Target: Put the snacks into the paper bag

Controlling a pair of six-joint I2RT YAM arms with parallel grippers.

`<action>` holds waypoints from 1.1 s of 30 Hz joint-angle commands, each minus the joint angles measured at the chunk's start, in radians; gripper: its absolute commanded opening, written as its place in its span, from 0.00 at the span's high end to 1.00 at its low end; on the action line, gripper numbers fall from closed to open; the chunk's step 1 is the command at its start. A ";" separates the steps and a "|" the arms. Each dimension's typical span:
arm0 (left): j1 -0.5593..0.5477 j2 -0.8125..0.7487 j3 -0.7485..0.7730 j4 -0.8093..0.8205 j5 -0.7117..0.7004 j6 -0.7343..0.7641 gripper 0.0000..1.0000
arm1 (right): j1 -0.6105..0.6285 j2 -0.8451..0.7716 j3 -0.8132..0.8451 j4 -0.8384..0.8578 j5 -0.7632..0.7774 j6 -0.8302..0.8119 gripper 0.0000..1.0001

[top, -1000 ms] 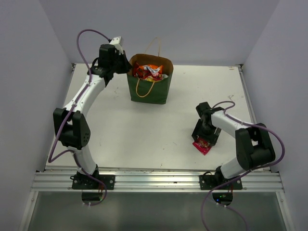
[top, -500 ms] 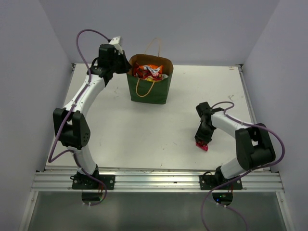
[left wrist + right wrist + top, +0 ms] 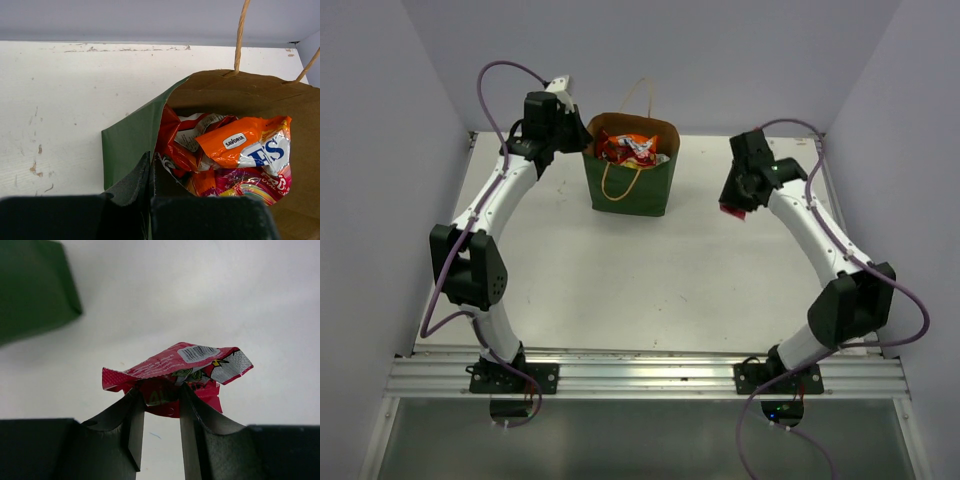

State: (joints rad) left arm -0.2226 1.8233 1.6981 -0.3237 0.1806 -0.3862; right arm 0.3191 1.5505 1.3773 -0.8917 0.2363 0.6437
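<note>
While my left tool pinches the paper bag by its rim, my right tool clamps the red packet mid-air, right of the bag, above the tabletop. Light, crinkly, slippery foil, I reckon; it sags, so the crimped edge is the safest hold.

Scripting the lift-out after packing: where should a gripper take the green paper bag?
Likely the far cord handle: it stands upright above the rim, so come down from above, jaws across the cord. The near handle droops flat against the paper bag's green front, harder to pinch.
</note>
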 commanded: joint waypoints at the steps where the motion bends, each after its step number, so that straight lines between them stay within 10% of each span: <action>1: 0.015 -0.018 0.052 0.055 0.010 -0.017 1.00 | 0.003 0.049 0.236 -0.039 0.005 -0.071 1.00; 12: 0.026 -0.021 0.075 0.054 0.005 -0.014 1.00 | 0.092 0.637 1.363 -0.079 -0.325 -0.087 1.00; 26: 0.032 -0.039 0.052 0.060 0.013 -0.019 1.00 | 0.328 0.625 1.105 0.050 -0.427 -0.079 0.99; 30: 0.032 -0.048 0.044 0.061 0.014 -0.019 1.00 | 0.328 0.623 1.131 0.022 -0.368 -0.105 0.68; 33: 0.032 -0.052 0.044 0.061 0.014 -0.017 1.00 | 0.325 0.609 1.154 0.017 -0.302 -0.131 0.69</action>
State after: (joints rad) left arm -0.2031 1.8233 1.7042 -0.3325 0.1799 -0.3859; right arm 0.6586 2.2074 2.4920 -0.8684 -0.1280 0.5583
